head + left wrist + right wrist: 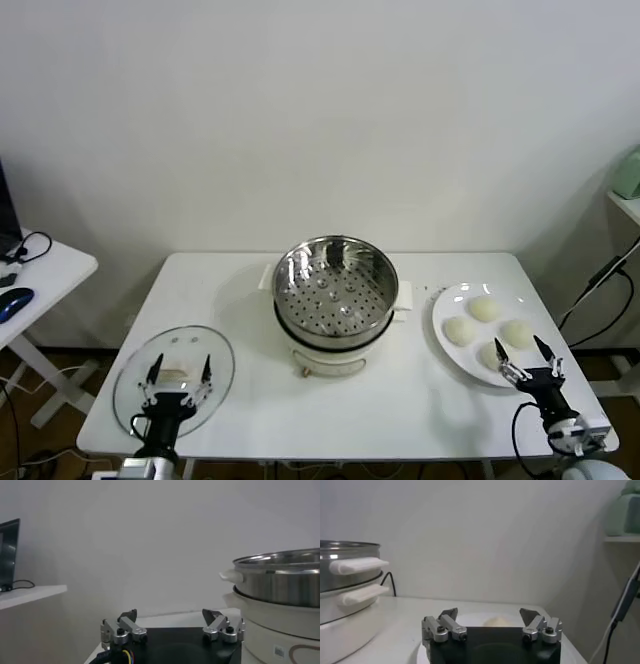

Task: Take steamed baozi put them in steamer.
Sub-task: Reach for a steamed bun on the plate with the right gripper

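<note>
I see 4 steamed baozi (pixel 484 328) on a white plate (pixel 446 296) near the right edge of the tabletop (pixel 400 400), none moved yet. The steamer (pixel 335 290) stands at the middle of the tabletop, open, its perforated tray bare. A glass lid (pixel 190 352) lies flat at the front left corner.

My right gripper (pixel 530 362) hangs over the front part of the plate, just at the nearest bun, jaws spread wide and holding nothing. In the right wrist view 1 bun (pixel 496 621) shows between and beyond the fingers (pixel 449 622). My left gripper (pixel 180 384) sits over the lid at the front left corner, also spread and empty — parked, as I judge it.

Risks as I judge them: the buns look soft, so a hard squeeze may dent or tear one. They sit close together, so a fingertip coming down may shove a neighbour toward the plate's rim. The steamer wall is tall — carrying a bun too low could clip the rim and knock it loose. A release from too high could let it roll on the tray.

Writing: a small label shows on the steamer's white base in the left wrist view, but I cannot read it. No brand is legible anywhere.
</note>
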Robot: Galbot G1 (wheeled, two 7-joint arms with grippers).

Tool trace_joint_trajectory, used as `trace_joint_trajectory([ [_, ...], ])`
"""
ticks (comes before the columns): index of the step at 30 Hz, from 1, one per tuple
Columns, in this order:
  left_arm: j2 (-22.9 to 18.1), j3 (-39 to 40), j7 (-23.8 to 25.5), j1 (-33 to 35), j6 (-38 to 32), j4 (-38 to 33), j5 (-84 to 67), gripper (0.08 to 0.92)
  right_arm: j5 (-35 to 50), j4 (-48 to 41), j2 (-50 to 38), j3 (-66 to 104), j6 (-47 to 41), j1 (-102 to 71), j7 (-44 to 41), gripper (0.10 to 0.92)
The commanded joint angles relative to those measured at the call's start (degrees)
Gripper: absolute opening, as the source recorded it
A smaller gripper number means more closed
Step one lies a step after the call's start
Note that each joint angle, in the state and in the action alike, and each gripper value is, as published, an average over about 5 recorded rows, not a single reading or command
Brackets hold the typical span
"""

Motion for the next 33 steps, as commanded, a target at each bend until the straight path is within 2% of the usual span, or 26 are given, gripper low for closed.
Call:
trace_joint_trajectory([
  [1, 0.17, 0.44, -0.73, 0.00, -0.10, -0.14, 0.76, 0.823, -7.32, -2.20, -7.95, 0.03, -1.49, 6.92, -6.26, 0.823],
  [5, 0.26, 0.74, -1.20, 0.31, -0.16, -0.33, 1.38, 0.823, -13.63, -8.49, -16.17, -3.96, -3.18, 14.40, -11.79, 0.823],
  [8, 0.33, 0.88, -1.17, 0.67, -0.46, -0.56, 1.66, 0.823, -15.25, -14.67, -23.35, -9.63, -4.57, 21.30, -16.93, 0.823],
  [12, 0.22, 0.88, -1.12, 0.88, -0.83, -0.54, 1.91, 0.823, -19.04, -21.78, -31.42, -19.38, -3.29, 32.40, -28.03, 0.823],
  [17, 0.16, 0.49, -1.15, 0.94, -0.96, -0.17, 1.91, 0.823, -28.80, -30.92, -35.88, -35.93, 2.41, 50.31, -43.34, 0.823],
  [23, 0.18, -0.05, -1.14, 0.93, -1.36, 0.19, 1.88, 0.823, -30.86, -42.86, -34.54, -57.63, 4.67, 71.98, -54.19, 0.823],
  [28, 0.35, -0.19, -1.12, 0.85, -0.96, 0.46, 1.78, 0.823, -33.30, -51.45, -28.82, -69.58, 5.96, 81.95, -57.04, 0.823],
  [33, 0.53, -0.23, -1.11, 0.46, -0.20, 0.10, 1.80, 0.823, -37.27, -57.75, -21.66, -72.29, 6.26, 84.07, -57.31, 0.823],
])
